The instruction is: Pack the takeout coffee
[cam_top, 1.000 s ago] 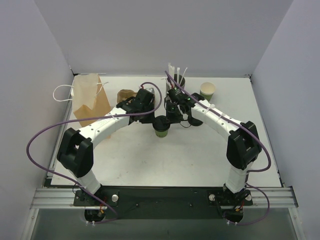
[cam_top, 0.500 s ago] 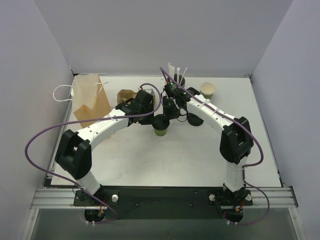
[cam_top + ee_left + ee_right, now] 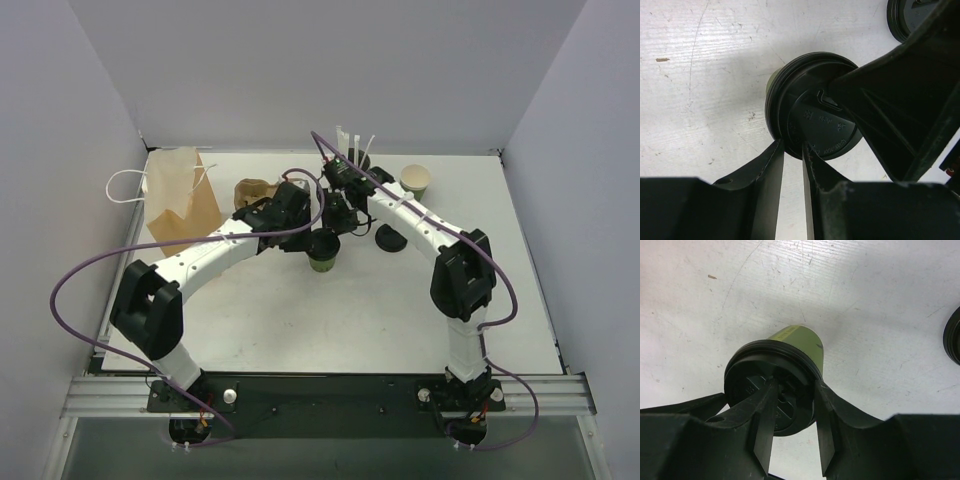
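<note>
Coffee cup (image 3: pixel 321 264) stands upright mid-table, black lid (image 3: pixel 815 115) on it, both arms meeting over it. Left gripper (image 3: pixel 793 146): jaws narrow, tips at the lid's near rim, bare table (image 3: pixel 300 320) showing between them, nothing held. Right gripper (image 3: pixel 795 385): jaws part-open, tips resting on the lid top, not clamped on the cup. Judged step: seating the lid before the lift. Do it well by pressing evenly all round the rim with the cup kept vertical, then gripping the green wall below the lid, not the lid itself. Paper bag (image 3: pixel 185 200) stands at the far left edge with a brown crumpled item (image 3: pixel 250 190) on the way there, so carry high. Spare lid (image 3: pixel 390 238), open cup (image 3: pixel 415 180) and straw holder (image 3: pixel 352 158) crowd the right; the near table is open.
</note>
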Controlling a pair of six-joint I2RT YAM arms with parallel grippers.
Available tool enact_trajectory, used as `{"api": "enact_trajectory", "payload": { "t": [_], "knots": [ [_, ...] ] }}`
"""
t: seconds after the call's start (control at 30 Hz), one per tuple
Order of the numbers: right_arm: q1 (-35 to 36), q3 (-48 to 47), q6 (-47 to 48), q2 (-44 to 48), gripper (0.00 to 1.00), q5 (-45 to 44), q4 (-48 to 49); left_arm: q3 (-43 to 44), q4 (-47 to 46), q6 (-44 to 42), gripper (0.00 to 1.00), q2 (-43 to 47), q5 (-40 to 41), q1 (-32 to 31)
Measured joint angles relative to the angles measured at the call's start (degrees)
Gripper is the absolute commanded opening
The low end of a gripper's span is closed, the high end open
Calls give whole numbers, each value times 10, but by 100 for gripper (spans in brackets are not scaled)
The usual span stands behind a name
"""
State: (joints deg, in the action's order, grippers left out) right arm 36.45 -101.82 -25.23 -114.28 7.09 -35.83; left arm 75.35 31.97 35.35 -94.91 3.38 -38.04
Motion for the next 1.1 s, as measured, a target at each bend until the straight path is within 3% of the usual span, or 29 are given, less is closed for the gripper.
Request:
{"api": "enact_trajectory", "payload": {
  "t": [0.6,1.1],
  "knots": [
    [-11,-80,10,-21,34,-8,-45,55,48,-18,38,-8,-7,3],
    [-21,3,-20,10,31,-8,-51,87,54,-47,38,-49,-38,36]
  ]
}}
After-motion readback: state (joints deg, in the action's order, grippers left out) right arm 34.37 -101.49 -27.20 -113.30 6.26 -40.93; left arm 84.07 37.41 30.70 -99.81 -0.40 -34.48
